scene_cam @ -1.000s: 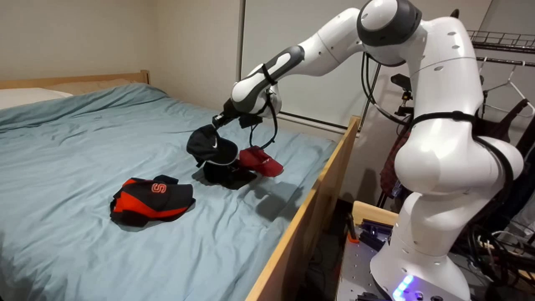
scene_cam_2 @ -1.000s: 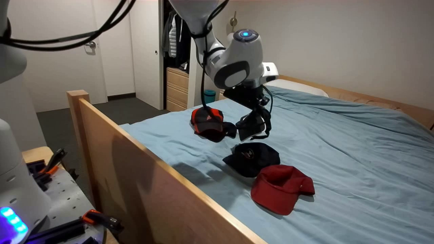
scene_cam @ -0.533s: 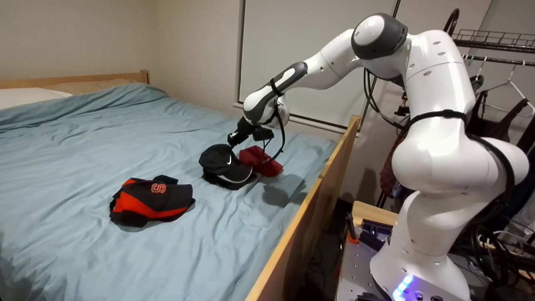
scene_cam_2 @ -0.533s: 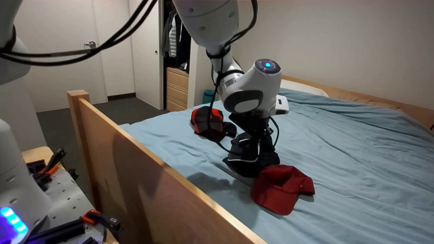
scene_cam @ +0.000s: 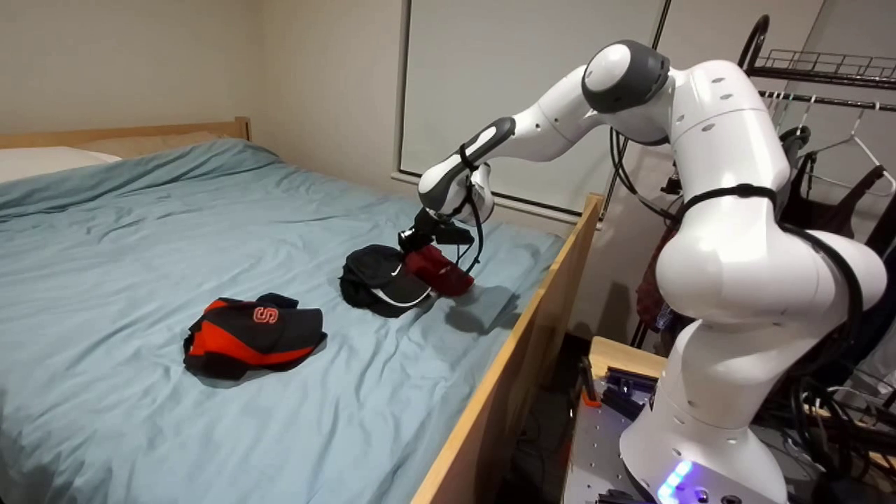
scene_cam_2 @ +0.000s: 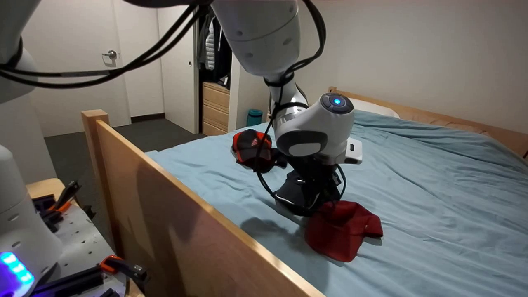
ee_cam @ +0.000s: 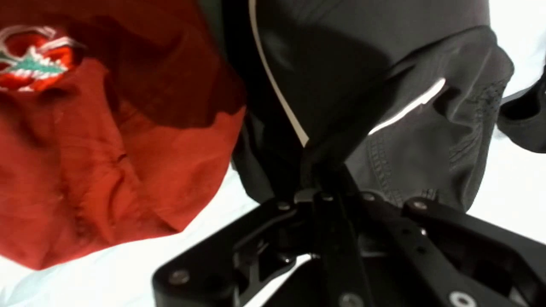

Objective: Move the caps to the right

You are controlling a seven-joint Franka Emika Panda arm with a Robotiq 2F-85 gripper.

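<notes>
Black cap is beside red cap, orange-black cap apart.

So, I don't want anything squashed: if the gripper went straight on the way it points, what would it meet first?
The gripper pinches the black cap with the white stripe, so it would likely press that first, then probably the dark cap underneath; depth is unclear.

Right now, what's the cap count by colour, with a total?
Red cap: 1
Black: 2, the white-marked cap and a mostly hidden cap beneath it
Black and orange-red cap: 1; whether another lies underneath is unclear
Total: 4 caps seen
</notes>
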